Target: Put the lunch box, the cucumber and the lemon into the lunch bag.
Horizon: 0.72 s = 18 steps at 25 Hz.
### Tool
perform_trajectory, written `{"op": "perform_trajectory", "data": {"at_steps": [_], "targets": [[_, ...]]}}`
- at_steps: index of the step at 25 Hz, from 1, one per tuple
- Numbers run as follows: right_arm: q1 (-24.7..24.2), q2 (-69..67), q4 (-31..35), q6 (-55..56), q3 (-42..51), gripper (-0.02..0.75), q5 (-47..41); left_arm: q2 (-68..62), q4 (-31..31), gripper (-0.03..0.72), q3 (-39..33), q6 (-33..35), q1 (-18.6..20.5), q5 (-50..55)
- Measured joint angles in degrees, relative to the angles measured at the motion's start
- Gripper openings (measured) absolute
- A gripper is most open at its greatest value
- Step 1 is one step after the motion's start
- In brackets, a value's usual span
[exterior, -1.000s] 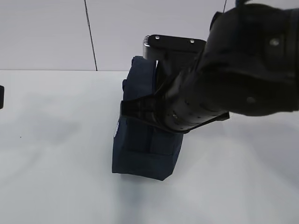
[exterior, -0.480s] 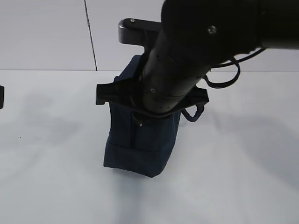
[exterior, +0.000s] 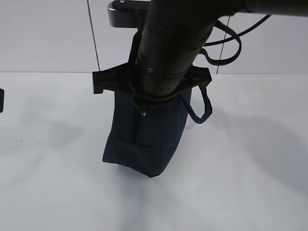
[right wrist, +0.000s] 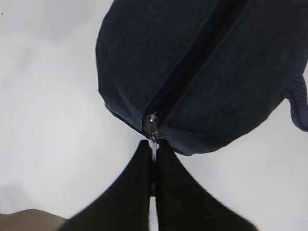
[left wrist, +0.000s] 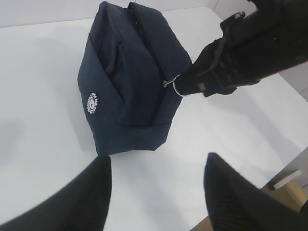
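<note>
The navy lunch bag [exterior: 137,142] stands tilted on the white table, its zipper closed along the top; it also shows in the left wrist view [left wrist: 130,72] with a white round logo [left wrist: 92,103]. My right gripper [right wrist: 153,145] is shut on the metal zipper pull [right wrist: 153,129], seen from the side as the right gripper [left wrist: 185,85] at the ring. My left gripper [left wrist: 157,160] hangs open over bare table just in front of the bag, holding nothing. The lunch box, the cucumber and the lemon are out of view.
My right arm [exterior: 173,53] fills the upper middle of the exterior view, hiding the bag's top. A bag handle [exterior: 199,108] hangs to the right. A dark object [exterior: 1,100] sits at the left edge. The table edge [left wrist: 284,171] lies near the left gripper.
My right arm has swung left and up across the exterior view, keeping hold of the zipper pull. The bag's base has shifted left, the bag leans more, and a handle now shows.
</note>
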<state>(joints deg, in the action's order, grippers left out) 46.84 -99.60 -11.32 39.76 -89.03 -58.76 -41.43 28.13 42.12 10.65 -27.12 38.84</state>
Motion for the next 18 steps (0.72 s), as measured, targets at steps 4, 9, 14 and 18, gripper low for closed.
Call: {"op": "perform_trajectory", "data": {"at_steps": [4, 9, 14, 18], "targets": [[0.0, 0.0, 0.1, -1.9, -1.6, 0.020, -2.3, 0.0, 0.0, 0.428, 0.0, 0.0, 0.0, 0.0], [0.0, 0.0, 0.2, -2.8, -1.9, 0.020, -3.0, 0.0, 0.0, 0.428, 0.0, 0.0, 0.0, 0.0], [0.0, 0.0, 0.2, -3.4, -2.0, 0.020, -3.1, 0.0, 0.0, 0.428, 0.0, 0.0, 0.0, 0.1], [0.0, 0.0, 0.2, -3.7, -2.0, 0.020, -3.1, 0.0, 0.0, 0.428, 0.0, 0.0, 0.0, 0.1]]}}
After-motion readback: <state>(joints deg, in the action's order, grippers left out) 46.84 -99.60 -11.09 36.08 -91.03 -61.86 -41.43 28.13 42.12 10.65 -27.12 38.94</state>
